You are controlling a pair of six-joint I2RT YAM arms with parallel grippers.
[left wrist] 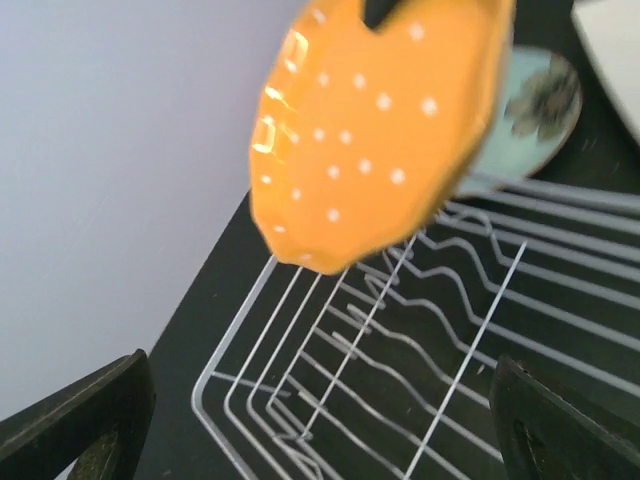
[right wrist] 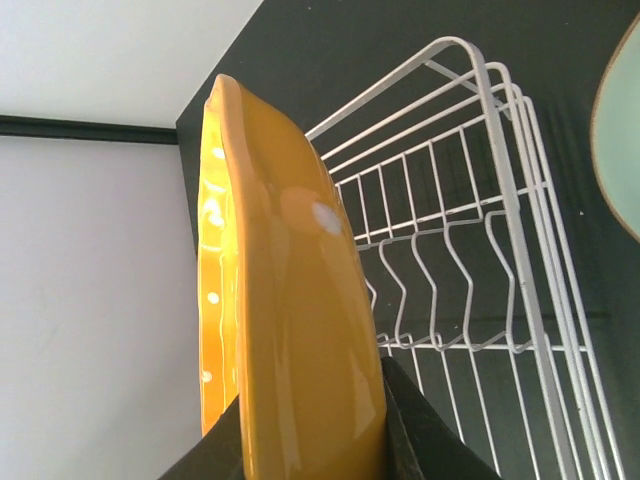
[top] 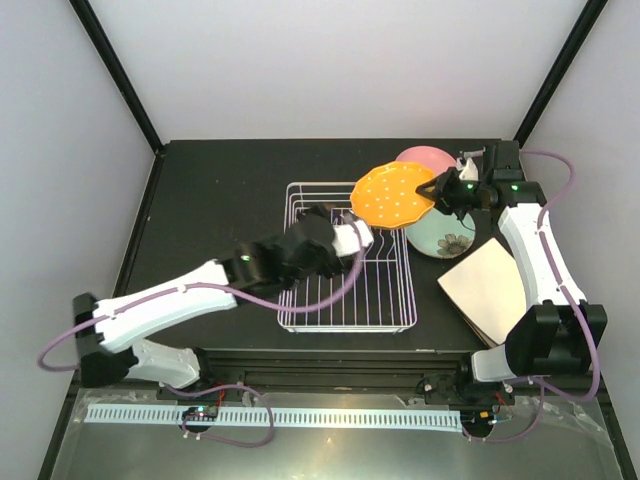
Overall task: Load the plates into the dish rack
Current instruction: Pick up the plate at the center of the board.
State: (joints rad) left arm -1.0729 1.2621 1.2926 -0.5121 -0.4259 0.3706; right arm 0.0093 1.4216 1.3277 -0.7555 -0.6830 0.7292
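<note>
Nearest, on the right of the black counter (top: 210,220), the square cream plates (top: 487,290) lie stacked beside the right arm. Left of them the white wire dish rack (top: 345,300) sits flat on the counter. The left gripper (top: 368,236) hangs over the rack's far half, its fingers spread wide and holding nothing. Just beyond, the right gripper (top: 437,193) is clamped on the rim of the small orange plate (top: 395,195), held in the air over the rack's far right corner with its white-dotted face toward the left gripper. The pale green plate (top: 442,240) lies on the counter just beside the rack. The pink plate (top: 425,157) lies farthest back, partly hidden.
</note>
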